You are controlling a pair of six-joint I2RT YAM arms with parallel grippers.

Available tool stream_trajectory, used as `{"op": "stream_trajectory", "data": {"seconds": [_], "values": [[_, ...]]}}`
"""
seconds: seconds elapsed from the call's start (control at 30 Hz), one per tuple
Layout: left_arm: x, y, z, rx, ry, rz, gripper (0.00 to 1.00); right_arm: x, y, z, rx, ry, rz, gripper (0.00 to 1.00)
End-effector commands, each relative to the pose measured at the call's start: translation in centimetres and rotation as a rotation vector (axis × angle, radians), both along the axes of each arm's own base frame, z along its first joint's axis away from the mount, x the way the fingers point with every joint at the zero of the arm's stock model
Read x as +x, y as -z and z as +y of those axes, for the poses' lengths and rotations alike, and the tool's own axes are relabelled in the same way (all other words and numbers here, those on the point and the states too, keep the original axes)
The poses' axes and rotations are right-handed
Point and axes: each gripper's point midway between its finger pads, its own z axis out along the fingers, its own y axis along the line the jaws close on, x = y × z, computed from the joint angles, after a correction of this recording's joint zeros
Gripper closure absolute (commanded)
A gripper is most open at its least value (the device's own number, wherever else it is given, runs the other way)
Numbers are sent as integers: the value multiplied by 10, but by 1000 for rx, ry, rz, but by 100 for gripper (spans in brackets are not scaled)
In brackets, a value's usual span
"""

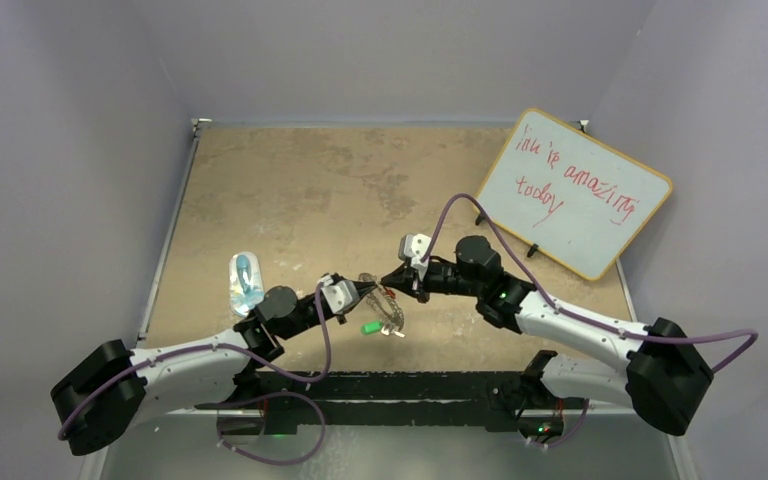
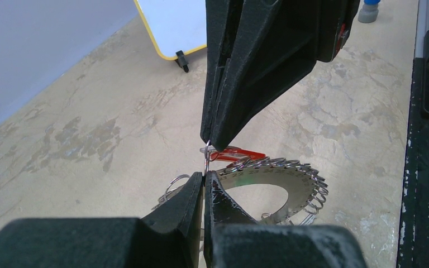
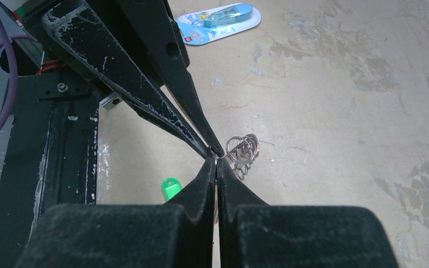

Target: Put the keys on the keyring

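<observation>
We found the two arms meeting tip to tip over the middle of the table [image 2: 89, 128]: the left gripper [image 2: 204, 178] and the right gripper [image 2: 208, 139] were each pinched tight on a small wire loop [image 2: 206, 159]. The red-headed key [image 2: 239, 153] sat just right of the loop, at the keyring [image 2: 290, 184]; the green-headed key [image 3: 170, 188] lay apart on the near side

Pale lavender walls [image 1: 380, 50] enclose a tan, mottled tabletop [image 1: 290, 190]; at 2 o'clock stands a tilted yellow-framed whiteboard [image 1: 585, 190] with red handwriting.
</observation>
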Motion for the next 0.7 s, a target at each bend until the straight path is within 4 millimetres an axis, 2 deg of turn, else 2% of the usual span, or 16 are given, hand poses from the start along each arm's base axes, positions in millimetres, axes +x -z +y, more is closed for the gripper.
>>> {"op": "stream_trajectory", "data": {"seconds": [0.0,0.27,0.5,0.67], "values": [[-4,-17,-5,-67,28,-21,100,7,-28,8,57,-5,-71,100],[-7,-15,-4,-74,33,-23,100,26,-17,1,1,115,-46,100],[-9,-17,-4,-90,46,-27,100,27,2,1,-36,124,-3,100],[-11,-19,-5,-94,56,-39,100,28,6,2,-35,128,8,100]]}}
